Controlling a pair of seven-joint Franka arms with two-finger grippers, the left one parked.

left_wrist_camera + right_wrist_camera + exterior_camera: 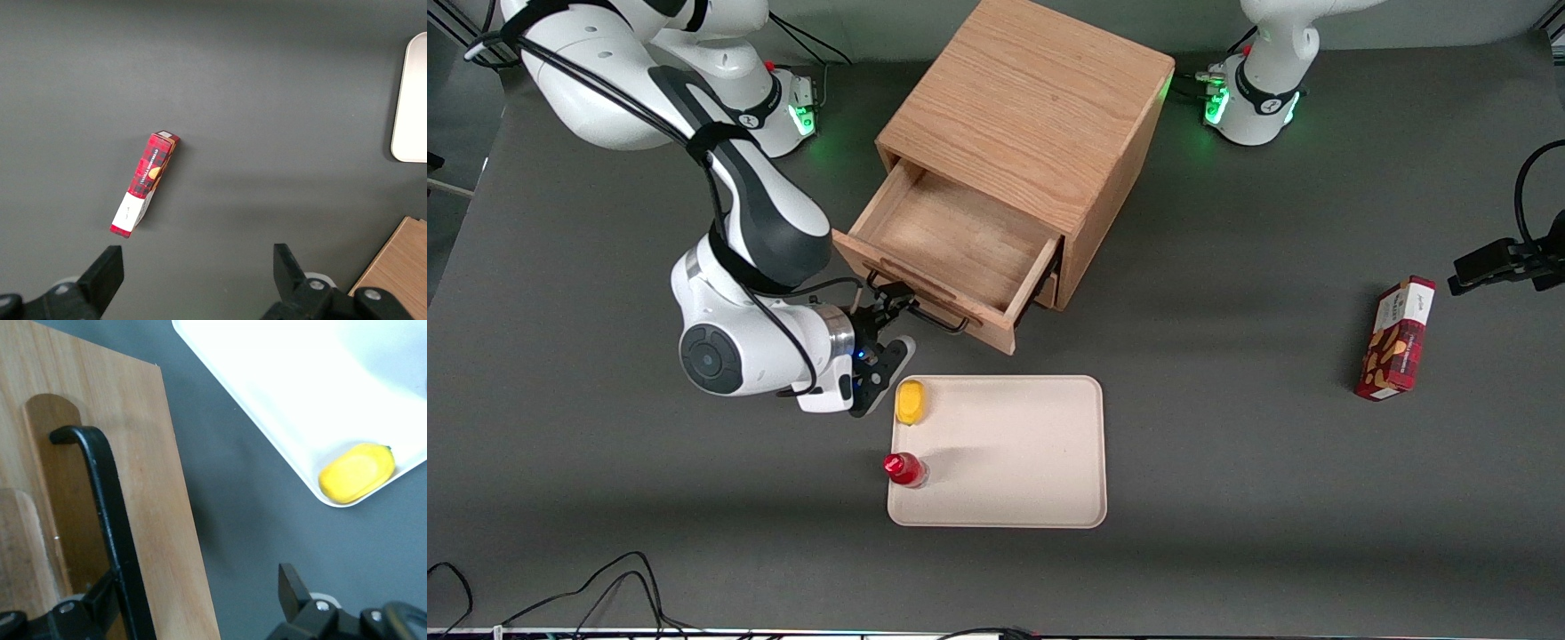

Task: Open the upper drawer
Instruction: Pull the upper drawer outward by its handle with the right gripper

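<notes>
The wooden cube cabinet (1032, 116) stands at the middle of the table. Its upper drawer (951, 236) is pulled out and its inside is bare. The black wire bar handle (941, 320) runs along the drawer front, and it also shows in the right wrist view (107, 500) against the oak front (157, 487). My right gripper (891, 326) is at the handle's end toward the working arm, open. One finger (100, 597) is by the bar, the second finger (292, 583) is out over the table. A sliver of the lower drawer (1051, 289) shows beneath the open drawer.
A cream tray (1032, 444) lies nearer the front camera than the drawer. It holds a yellow fruit (910, 402) just below my gripper and a red bottle (904, 468). A red box (1396, 338) lies toward the parked arm's end of the table.
</notes>
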